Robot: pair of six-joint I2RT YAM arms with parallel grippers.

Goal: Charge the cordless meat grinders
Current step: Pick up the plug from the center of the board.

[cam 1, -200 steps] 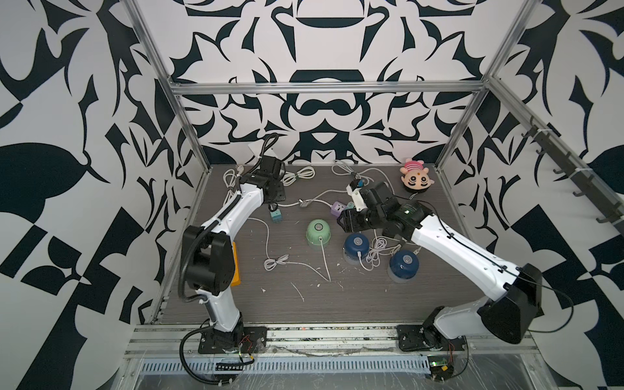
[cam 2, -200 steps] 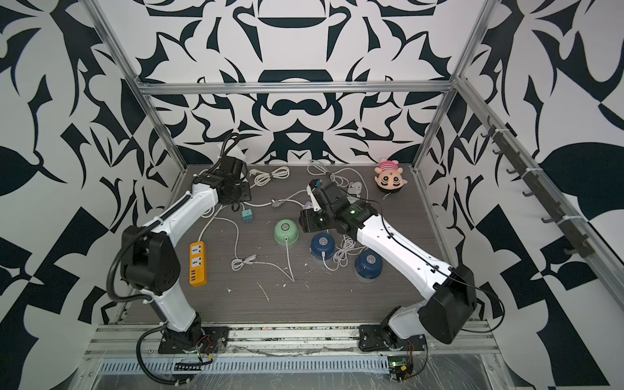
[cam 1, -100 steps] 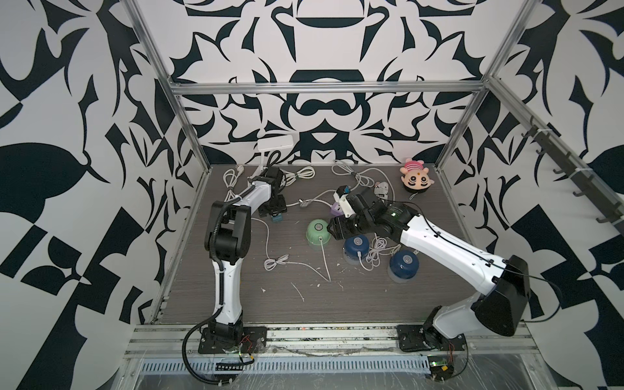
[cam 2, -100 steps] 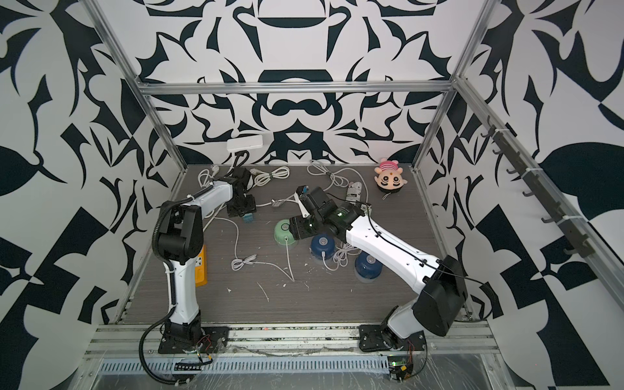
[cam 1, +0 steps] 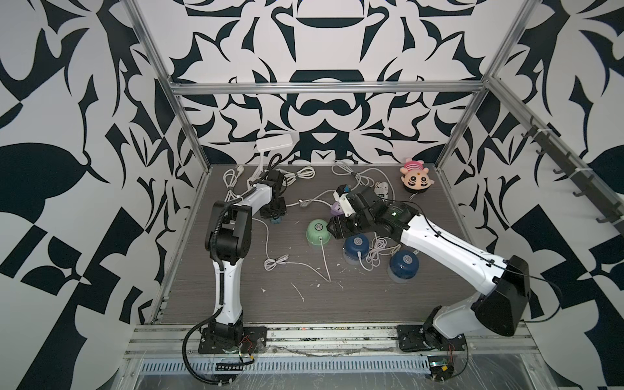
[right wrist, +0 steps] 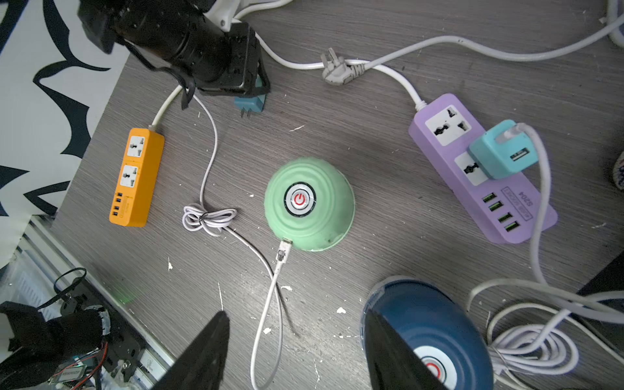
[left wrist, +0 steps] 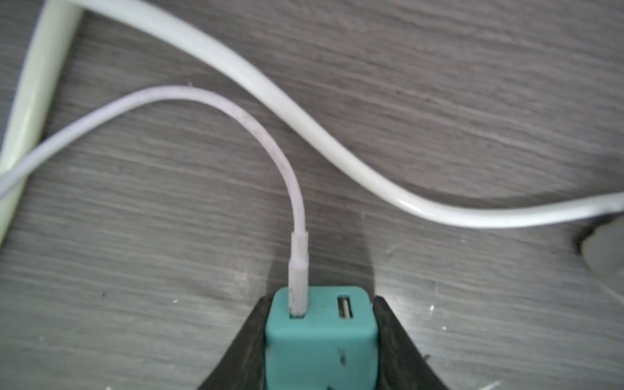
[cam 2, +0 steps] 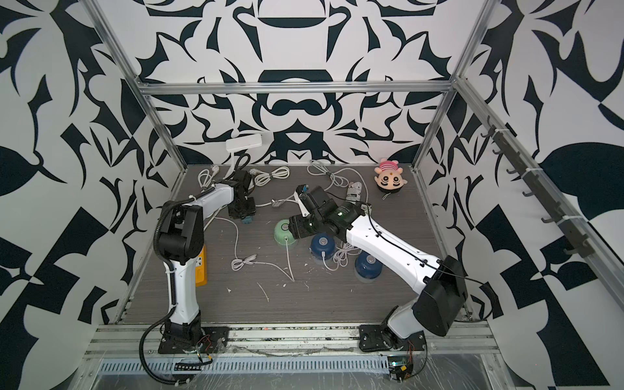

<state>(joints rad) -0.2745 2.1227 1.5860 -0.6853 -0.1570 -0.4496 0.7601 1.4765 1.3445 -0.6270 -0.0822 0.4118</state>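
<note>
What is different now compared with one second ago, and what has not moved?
The left arm folded its elbow upward and lowered the left gripper onto the teal adapter, closing its jaws around it. The right gripper, open, swung toward the robot's left, nearer the mint grinder. That grinder, the navy grinder beside it, the other navy grinder, the purple power strip and the plush toy stayed put.

Top views overlook the whole table [cam 1: 337, 304]; wrist views look down closer.
</note>
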